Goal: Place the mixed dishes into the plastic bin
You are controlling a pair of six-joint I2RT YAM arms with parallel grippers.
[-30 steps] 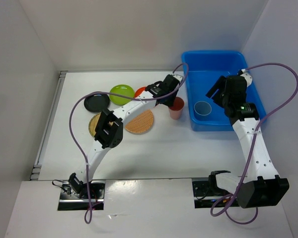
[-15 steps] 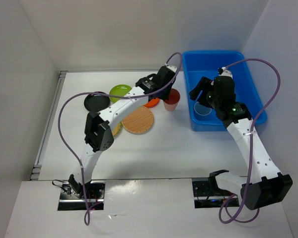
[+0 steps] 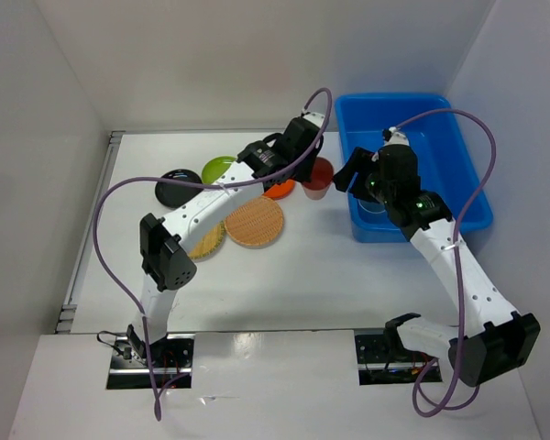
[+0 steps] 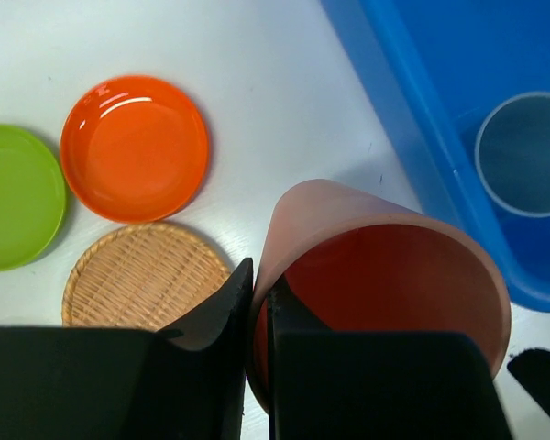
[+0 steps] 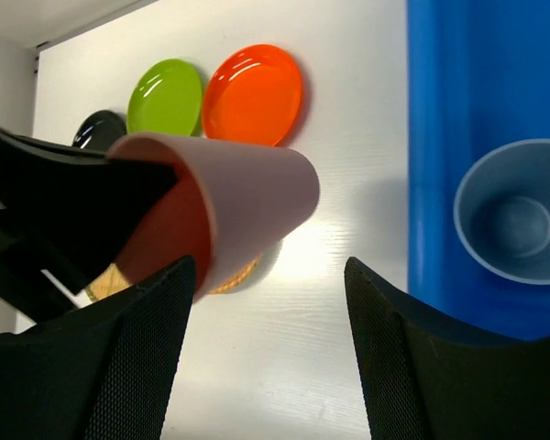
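My left gripper [image 4: 257, 316] is shut on the rim of the pink cup [image 4: 376, 275] and holds it tilted above the table, just left of the blue plastic bin [image 3: 440, 119]. In the top view the pink cup [image 3: 318, 177] hangs from the left gripper [image 3: 304, 170]. My right gripper [image 5: 268, 275] is open and empty over the bin's left wall, close to the pink cup [image 5: 229, 206]. The blue cup [image 5: 516, 223] stands in the bin. The orange plate [image 4: 135, 147], lime green plate [image 3: 218, 168], black plate [image 3: 177, 188] and two woven trays [image 3: 254, 222] [image 3: 206, 240] lie on the table.
White walls close in the table on the left, back and right. The left arm reaches over the plates and trays. Its purple cable loops over the table's left side, and the right arm's cable arcs over the bin.
My left gripper has carried the pink cup up and a little toward the back. My right gripper has swung left from over the bin's middle to its left wall, near the cup.
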